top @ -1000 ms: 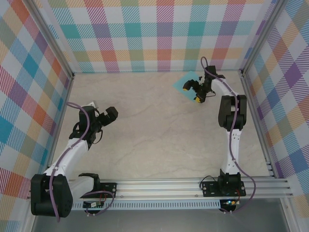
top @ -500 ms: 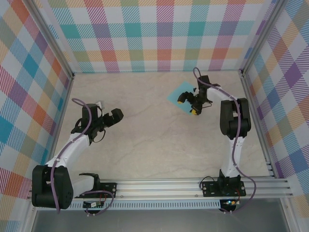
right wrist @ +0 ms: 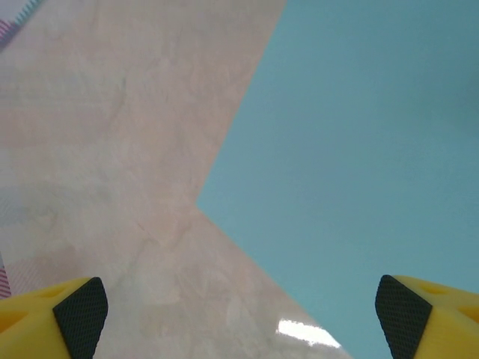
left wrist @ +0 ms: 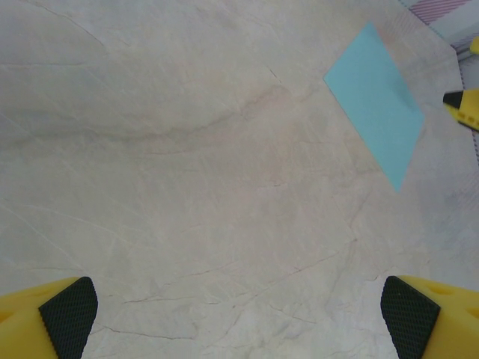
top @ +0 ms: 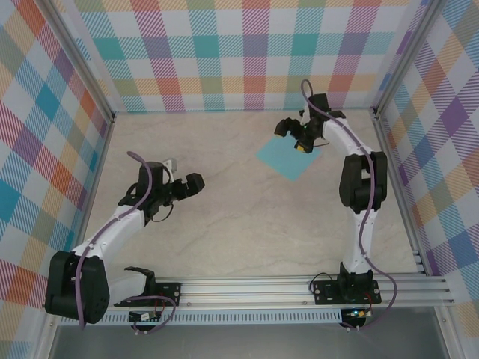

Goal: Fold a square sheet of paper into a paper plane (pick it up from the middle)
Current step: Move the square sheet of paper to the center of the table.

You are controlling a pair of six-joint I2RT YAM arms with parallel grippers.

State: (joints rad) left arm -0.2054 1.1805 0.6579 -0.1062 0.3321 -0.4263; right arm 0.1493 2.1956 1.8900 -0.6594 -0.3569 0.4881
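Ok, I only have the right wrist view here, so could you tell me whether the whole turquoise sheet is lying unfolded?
Observer: Yes. In the top view the thin light turquoise square sheet of paper lies flat and unfolded, turned like a diamond on the beige marbled table.
Operator: Thank you. Where is the right gripper relative to the sheet?
Observer: The right gripper is at the sheet's far corner, not over its middle.
Operator: And what is the left arm doing, please?
Observer: The left gripper is open and empty over bare table, well to the left of the sheet.
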